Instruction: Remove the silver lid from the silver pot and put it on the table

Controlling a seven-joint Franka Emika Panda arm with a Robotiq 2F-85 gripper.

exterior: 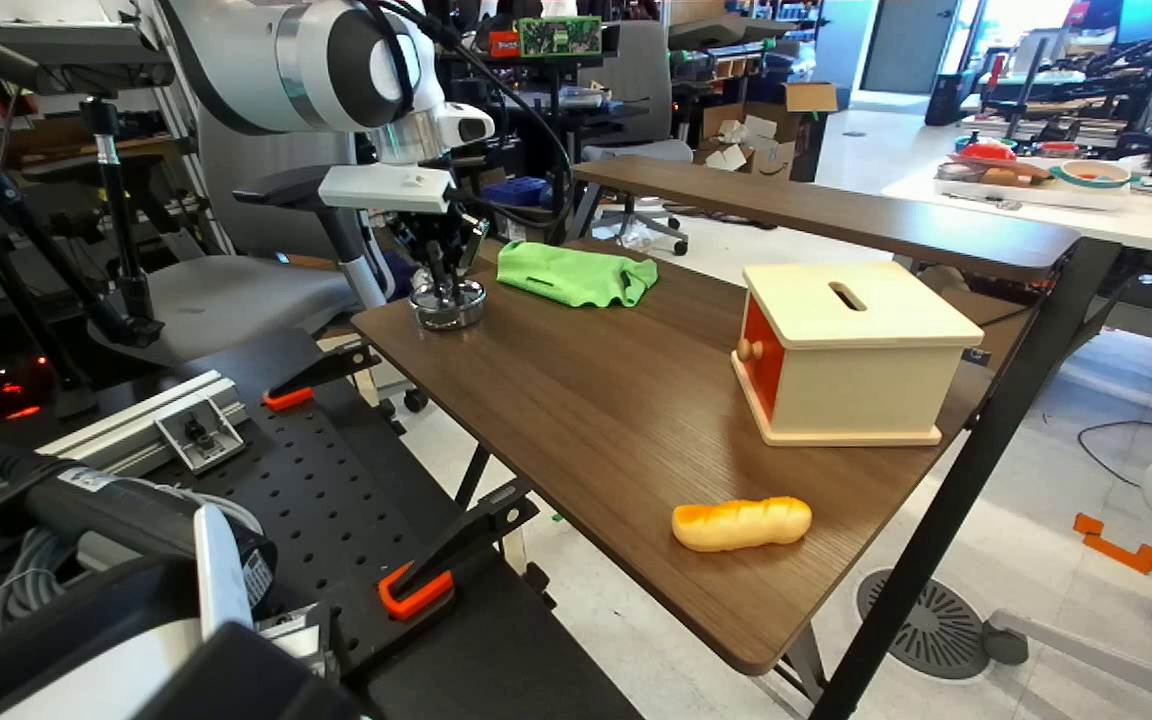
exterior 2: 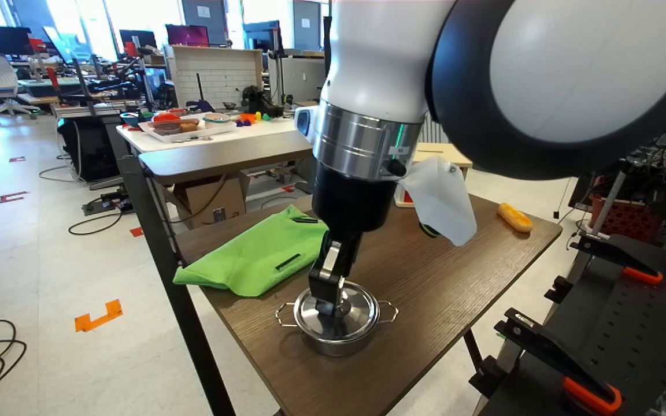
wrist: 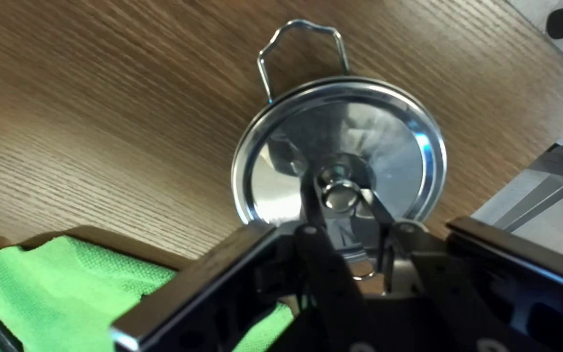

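Gripper pinching knob of silver lid, seated on silver pot; if you lift askew, lid may bind, dragging pot.

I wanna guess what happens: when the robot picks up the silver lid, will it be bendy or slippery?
The silver lid probably won't bend, since it looks like metal. It could be slippery, because its surface looks smooth and shiny. It might swivel or tilt if held by its small, rounded knob.
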